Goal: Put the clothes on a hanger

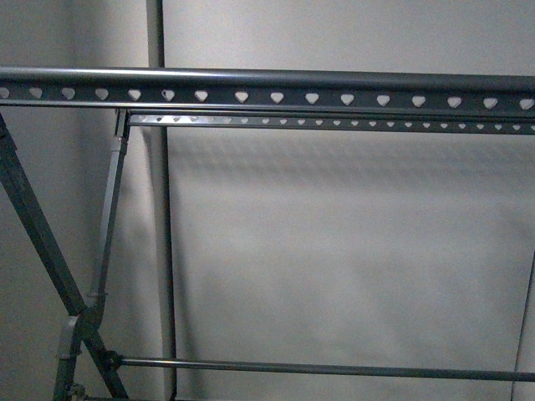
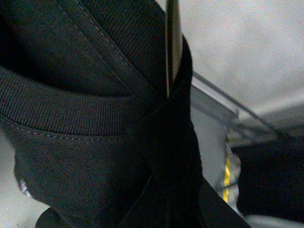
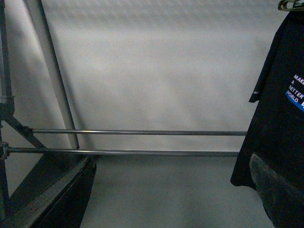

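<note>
The black T-shirt fills the left wrist view, its ribbed collar across the middle. My left gripper is shut on its cloth, and the cloth hides the jaws. A thin brass-coloured hook stands above the fold. In the right wrist view the T-shirt hangs at the edge with white lettering. My right gripper is open and empty, one finger close to the shirt's hem. The grey rack's top rail with heart holes crosses the front view. Neither arm shows there.
The rack's crossed legs stand at the left, a lower crossbar runs near the floor. Two lower bars cross the right wrist view. A white wall lies behind the rack.
</note>
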You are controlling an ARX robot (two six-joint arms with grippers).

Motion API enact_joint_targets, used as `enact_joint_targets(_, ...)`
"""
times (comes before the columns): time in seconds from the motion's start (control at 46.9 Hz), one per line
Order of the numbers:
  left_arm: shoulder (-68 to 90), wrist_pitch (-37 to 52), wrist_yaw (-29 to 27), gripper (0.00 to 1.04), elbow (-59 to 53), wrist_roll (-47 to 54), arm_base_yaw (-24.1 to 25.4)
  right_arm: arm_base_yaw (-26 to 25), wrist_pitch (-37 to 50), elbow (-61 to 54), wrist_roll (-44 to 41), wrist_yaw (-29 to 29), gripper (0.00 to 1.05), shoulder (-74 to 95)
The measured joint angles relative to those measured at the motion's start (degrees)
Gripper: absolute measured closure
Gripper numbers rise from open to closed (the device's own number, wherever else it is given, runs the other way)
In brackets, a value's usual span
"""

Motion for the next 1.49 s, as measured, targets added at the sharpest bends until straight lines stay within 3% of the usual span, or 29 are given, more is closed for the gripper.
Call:
enact_joint_targets(0.192,-0.33,-9.70,17.62,1.01,2.78,19.91,-1.66,0.00,0.00,0.00,0.00,0.02,0.07,0.00)
enact_joint_targets(0.299,6.32,-18.43,26.69,1.01,10.32,40.52,-2.14,0.00,0.00,0.00,0.00,0.00,0.07,0.00)
enact_joint_targets(0.384,10.97,-25.94,29.90,1.01,15.87,58.51,-2.25,0.00,0.00,0.00,0.00,0.00,0.07,0.00)
enact_joint_targets(0.491,16.46,-35.04,30.01,1.01,22.21,80.39,-3.17,0.00,0.00,0.00,0.00,0.00,0.07,0.00)
enact_joint_targets(0.597,21.49,-40.35,32.20,1.01,28.50,96.43,-5.44,0.00,0.00,0.00,0.00,0.00,0.07,0.00)
enact_joint_targets(0.789,23.10,-28.94,36.35,1.01,31.47,98.82,-10.40,0.00,0.00,0.00,-0.02,0.02,0.07,0.00)
enact_joint_targets(0.938,22.18,-19.04,36.33,1.01,28.79,97.59,-12.46,0.00,0.00,0.00,0.00,0.00,0.07,0.00)
enact_joint_targets(1.386,22.14,-18.38,36.37,1.01,28.39,97.37,-12.57,0.00,0.00,0.00,0.00,0.00,0.07,0.00)
enact_joint_targets(1.408,22.14,-18.38,36.37,1.01,28.35,97.37,-12.57,-0.11,-0.09,0.00,0.28,-0.52,0.07,0.07)
enact_joint_targets(1.45,22.14,-18.38,36.37,1.01,28.33,97.37,-12.57,-2.01,-2.56,1.03,2.23,-6.93,0.07,1.46)
enact_joint_targets(1.493,22.14,-18.38,36.33,1.01,28.28,97.37,-12.57,-5.81,-6.88,3.15,5.05,-16.50,0.07,4.68)
